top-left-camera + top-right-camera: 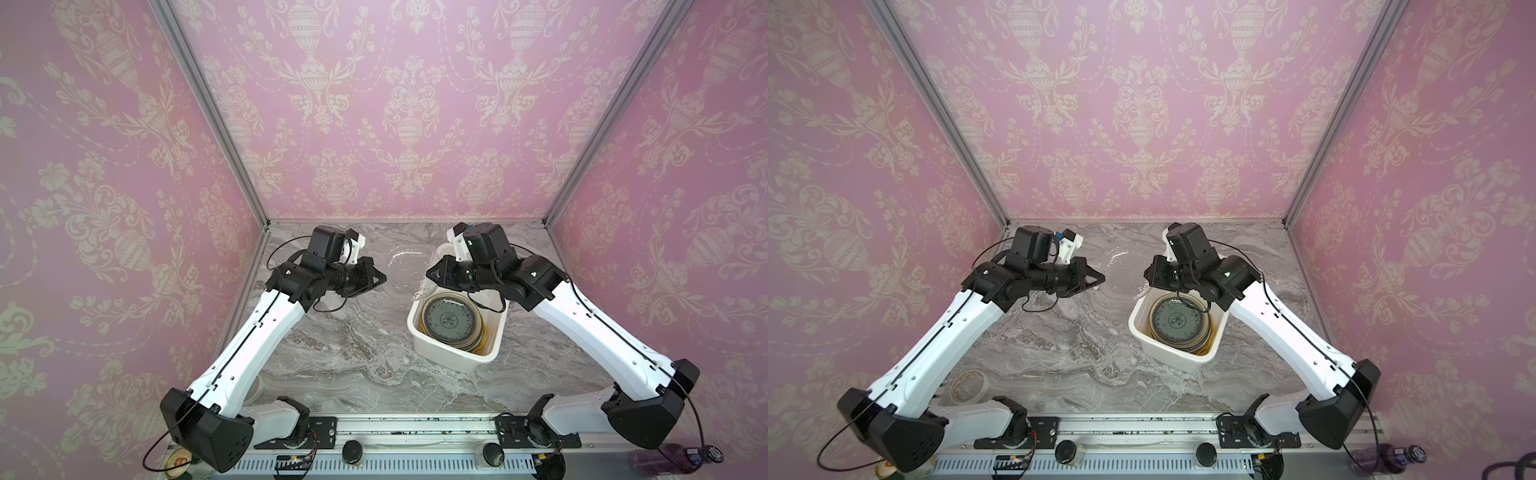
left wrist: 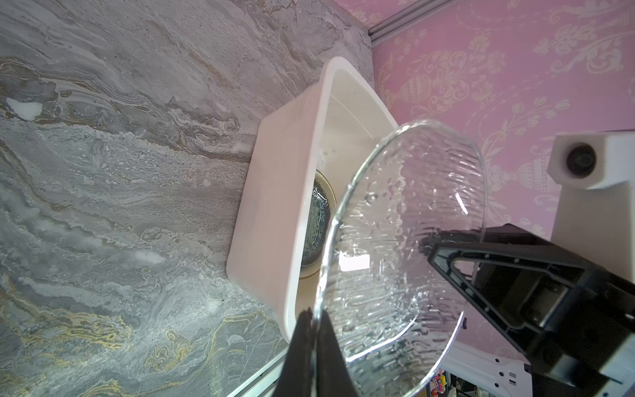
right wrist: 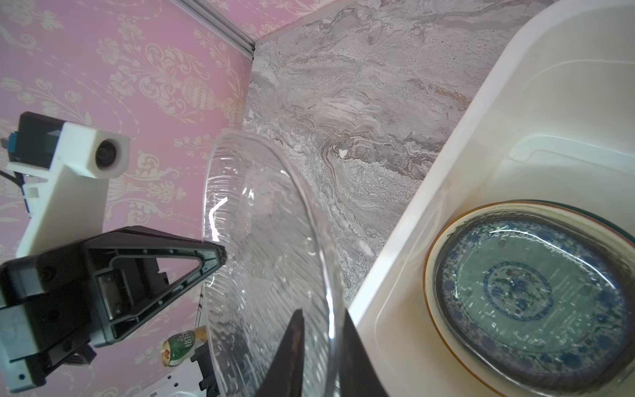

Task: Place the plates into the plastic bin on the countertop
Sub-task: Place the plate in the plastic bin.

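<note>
A clear ribbed glass plate [image 1: 405, 270] [image 1: 1121, 270] hangs tilted above the countertop [image 1: 353, 353], just left of the plastic bin [image 1: 410, 322] [image 1: 1130, 326]. My left gripper [image 2: 314, 311] [image 1: 384, 279] is shut on one edge of the plate [image 2: 405, 257]. My right gripper [image 3: 321, 312] [image 1: 428, 275] has its jaws narrowly pinched on the opposite rim [image 3: 268, 240]. Inside the bin [image 3: 446, 206] lies a stack of plates with a teal patterned plate [image 3: 525, 285] [image 1: 451, 320] near the top, seen under a clear layer. Orange and yellow rims show below it.
A roll of tape [image 1: 969, 386] lies on the countertop's front left, partly under my left arm. A green can [image 3: 182, 347] and a purple bottle [image 1: 1391, 457] sit beyond the front rail. Pink patterned walls close in the back and both sides.
</note>
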